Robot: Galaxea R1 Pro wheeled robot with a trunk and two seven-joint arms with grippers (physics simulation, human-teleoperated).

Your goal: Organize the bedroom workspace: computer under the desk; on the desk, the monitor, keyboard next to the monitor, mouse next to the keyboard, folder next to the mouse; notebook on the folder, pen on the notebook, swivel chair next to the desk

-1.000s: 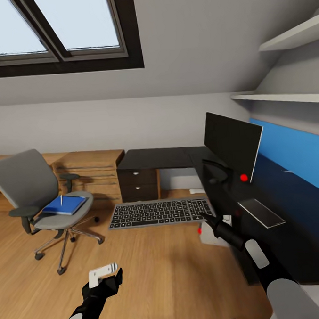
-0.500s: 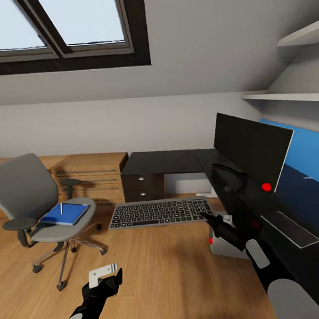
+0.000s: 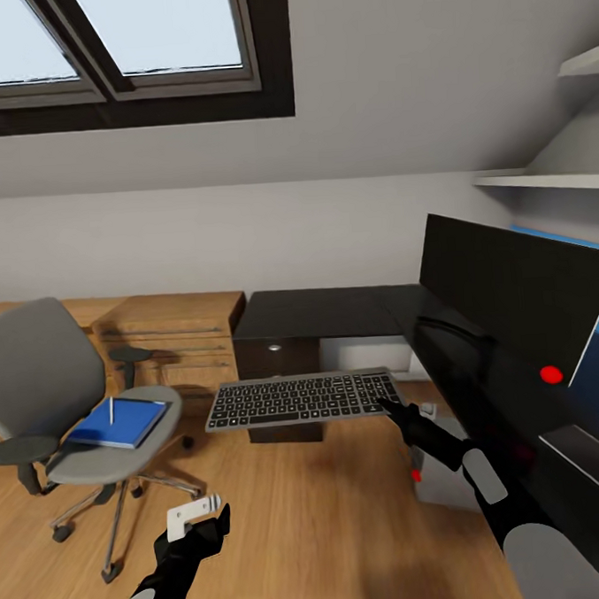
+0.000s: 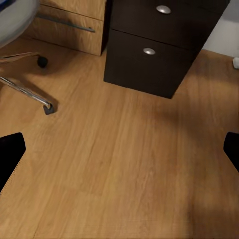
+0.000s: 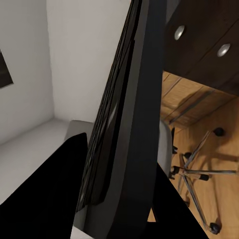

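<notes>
My right gripper (image 3: 388, 407) is shut on the right end of the keyboard (image 3: 301, 399), holding it level in the air in front of the desk (image 3: 326, 302); the right wrist view shows the keyboard (image 5: 127, 124) edge-on. The monitor (image 3: 521, 290) stands on the desk's right wing, with the notebook (image 3: 582, 452) lying nearer to me. On the swivel chair (image 3: 48, 386) at left lies the blue folder (image 3: 121, 423) with the pen (image 3: 111, 410) on top. The computer (image 3: 437, 468) sits under the desk. My left gripper (image 3: 205, 518) hangs open (image 4: 119, 154) above the floor. The mouse is out of view.
A black drawer unit (image 4: 159, 45) stands under the desk, and a low wooden cabinet (image 3: 173, 329) sits between it and the chair. A chair castor (image 4: 47, 107) rests on the wood floor. Wall shelves (image 3: 549, 178) hang above the desk's right wing.
The camera has moved, so the whole picture has shifted and the monitor looms larger at right. The keyboard stays in my right gripper; the left arm holds its pose.
</notes>
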